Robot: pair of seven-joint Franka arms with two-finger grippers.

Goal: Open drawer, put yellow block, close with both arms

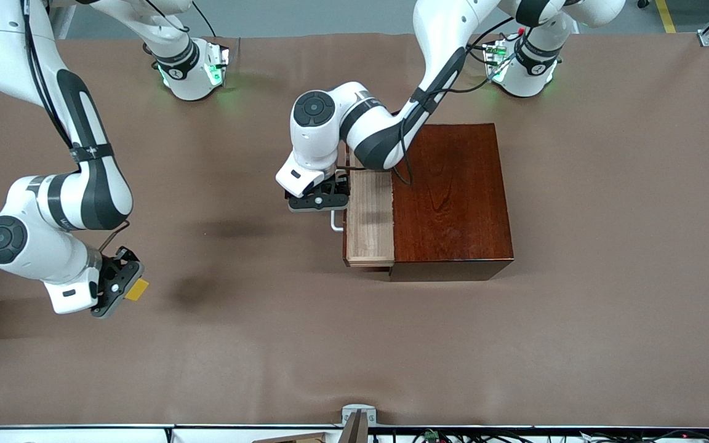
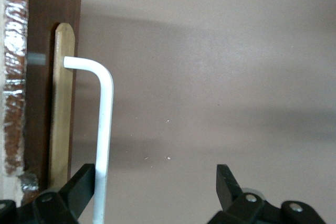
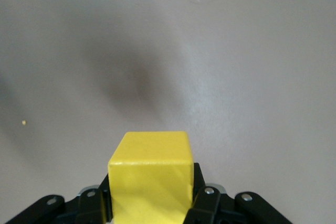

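Gripping the yellow block (image 1: 137,289) between pressed fingers, the right tool (image 1: 122,284) is held in the air over bare brown desk (image 1: 354,344) toward the right arm's end, with its shadow cast on the surface beside it. The block is a small bright yellow cube with clean, sharp edges, seen in the right wrist view (image 3: 150,174) pinched at two opposite sides by the black fingers (image 3: 202,203). Farther from the front camera, the drawer (image 1: 369,215) is partly pulled out of the glossy dark mahogany box (image 1: 450,200); it is a shallow pale-wood tray, and nothing is seen lying in its exposed part. Its long axis runs from nearer to farther, and its front faces the right arm's end of the desk. The white handle (image 1: 336,220) is mounted on that front. The left tool (image 1: 319,198) is spread wide at the handle (image 2: 105,129), whose bar passes just inside one finger (image 2: 79,190).
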